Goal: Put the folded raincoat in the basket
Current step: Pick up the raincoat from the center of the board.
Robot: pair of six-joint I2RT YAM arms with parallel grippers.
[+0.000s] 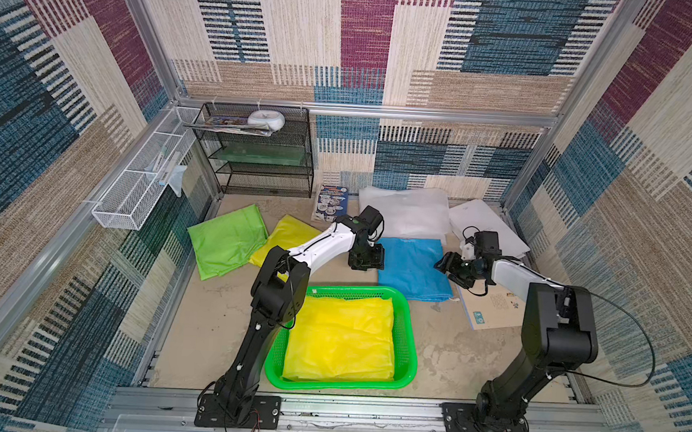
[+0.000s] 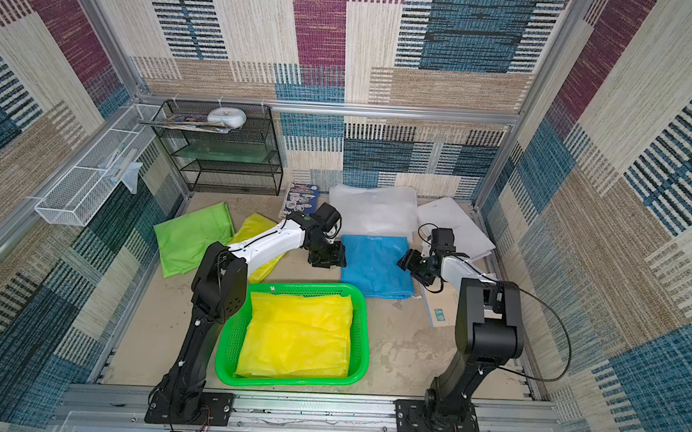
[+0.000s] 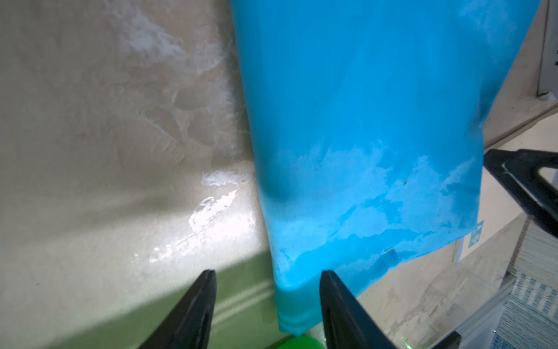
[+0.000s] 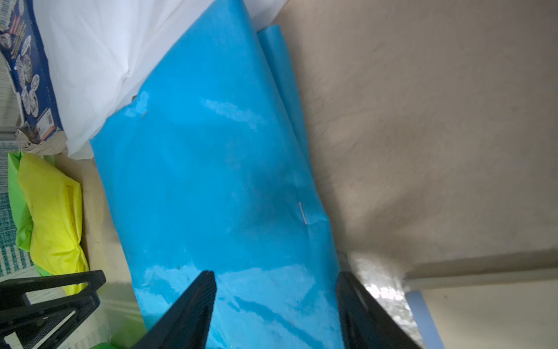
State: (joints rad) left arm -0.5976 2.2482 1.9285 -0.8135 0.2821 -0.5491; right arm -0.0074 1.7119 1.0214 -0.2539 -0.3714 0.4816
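A blue folded raincoat [image 1: 413,267] [image 2: 374,265] lies flat on the table behind the green basket [image 1: 405,333] [image 2: 359,330]. Inside the basket lies a yellow folded raincoat [image 1: 342,337] [image 2: 298,334]. My left gripper [image 1: 366,262] [image 2: 326,259] [image 3: 267,273] is low at the blue raincoat's [image 3: 362,121] left edge; its jaws are open, and the near corner lies between them, against one finger. My right gripper [image 1: 451,268] [image 2: 409,265] [image 4: 275,273] is at the right edge, its jaws open and straddling the blue raincoat [image 4: 211,181].
A lime green raincoat [image 1: 225,242] and another yellow one [image 1: 289,234] lie at the left, partly under my left arm. A white raincoat [image 1: 405,213], a booklet [image 1: 332,203] and white papers [image 1: 485,222] lie behind. A black rack [image 1: 257,152] and a white wire basket [image 1: 142,186] stand at the back left.
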